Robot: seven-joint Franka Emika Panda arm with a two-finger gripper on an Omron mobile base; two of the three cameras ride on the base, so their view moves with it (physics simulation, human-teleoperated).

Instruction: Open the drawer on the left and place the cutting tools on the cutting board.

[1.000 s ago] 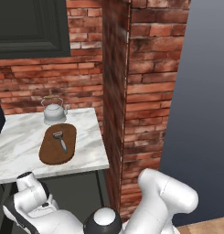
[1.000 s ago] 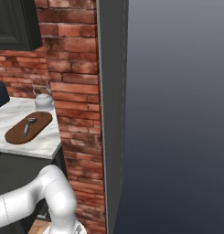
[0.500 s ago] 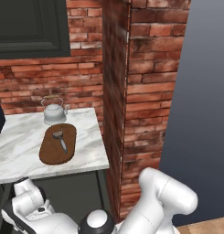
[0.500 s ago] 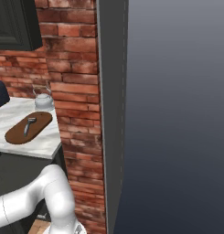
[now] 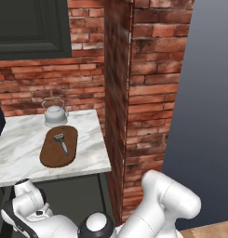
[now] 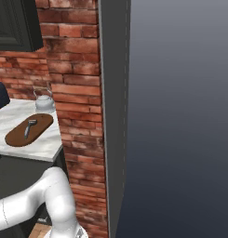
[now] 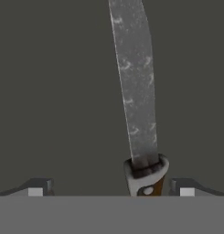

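Observation:
In the hand view my gripper (image 7: 111,188) is open, its two fingertips (image 7: 38,187) wide apart low over the dark grey inside of the drawer (image 7: 54,91). The knife (image 7: 137,105) lies on that floor, its thin grey blade running away from me. Its brown handle end sits between my fingers, nearer the right one, and touches neither. The oval dark-brown cutting board (image 5: 59,148) (image 6: 29,132) lies on the white marble counter. The small silver-grey peeler (image 5: 62,142) (image 6: 30,127) rests on it.
A silver kettle (image 5: 55,114) (image 6: 43,101) stands behind the board against the brick wall. A brick pillar (image 5: 120,102) bounds the counter's (image 5: 17,153) right end. A dark cabinet (image 5: 27,23) hangs above. My arm reaches down below the counter's front edge.
My arm has sunk a little lower in front of the counter. The board, the peeler and the kettle have not moved.

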